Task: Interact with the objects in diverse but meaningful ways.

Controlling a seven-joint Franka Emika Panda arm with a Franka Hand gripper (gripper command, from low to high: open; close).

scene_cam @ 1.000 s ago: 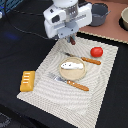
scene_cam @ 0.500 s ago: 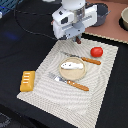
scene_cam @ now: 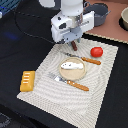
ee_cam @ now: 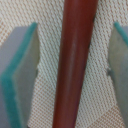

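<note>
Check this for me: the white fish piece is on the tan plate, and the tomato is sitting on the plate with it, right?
Not quite. The exterior view shows the white fish piece on the tan plate, but the tomato sits off the plate, on the mat.

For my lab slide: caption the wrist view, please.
Open gripper jaws straddle the reddish-brown sausage stick above the woven placemat, having just released it.

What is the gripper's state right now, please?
Gripper: open, its fingers on either side of the sausage stick with gaps showing, not gripping it.
</note>
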